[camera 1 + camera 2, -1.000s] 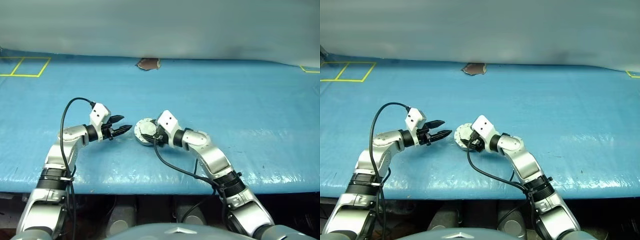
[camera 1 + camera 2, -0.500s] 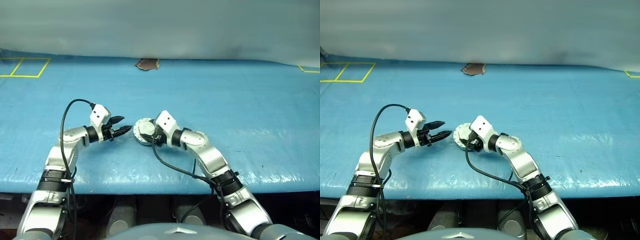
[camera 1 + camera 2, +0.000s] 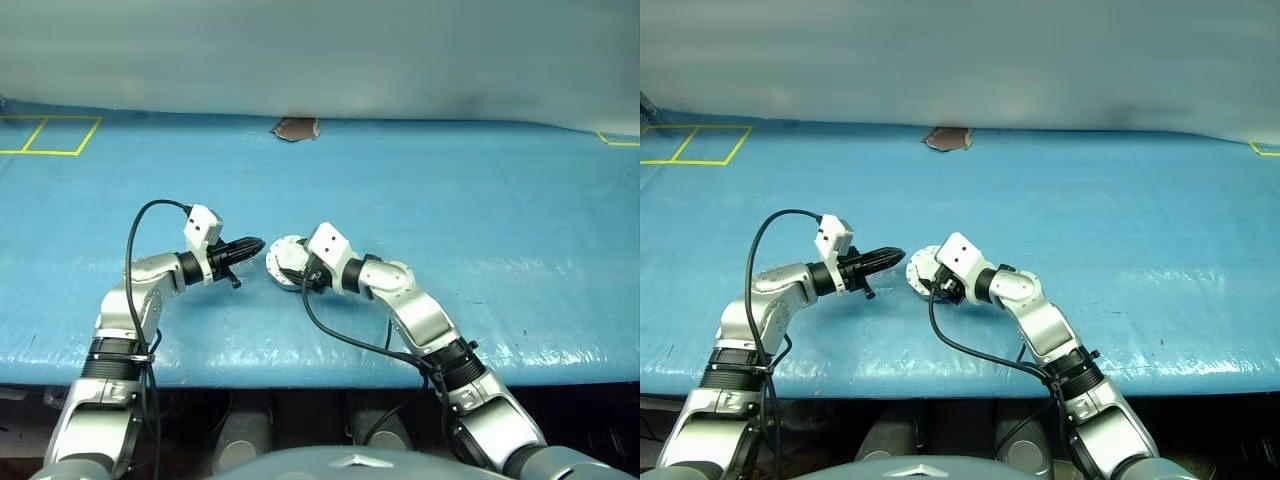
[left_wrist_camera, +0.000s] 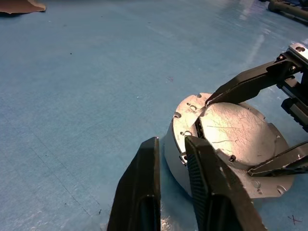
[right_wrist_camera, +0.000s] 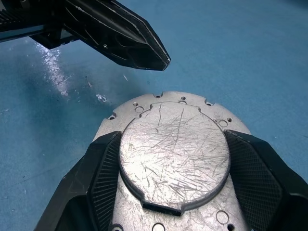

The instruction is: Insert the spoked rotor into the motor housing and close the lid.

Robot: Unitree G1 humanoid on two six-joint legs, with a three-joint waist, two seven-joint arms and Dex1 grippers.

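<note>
Scratched silver, the round plain-faced lid (image 5: 174, 153) already sits flat in the top of the shallow round metal motor housing (image 4: 185, 159) on the blue table cover (image 3: 480, 220), my right gripper (image 5: 175, 166) spread wide with a finger on each side of it. My left gripper (image 4: 175, 168) is pinched closed on nothing, its tips at the housing's rim. I judge the rotor hidden inside and only a last pressing-down left

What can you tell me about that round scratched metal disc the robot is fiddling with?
The lid is a round disc of plain silver metal, its upper face covered in fine scratches, with a small notch in its edge. It lies flat in the top of the motor housing, a silver round body with a scalloped, holed flange, resting on the blue table cover. The right gripper straddles the lid, jaws against opposite edges. The left gripper, jaws shut, sits beside the housing.
</note>
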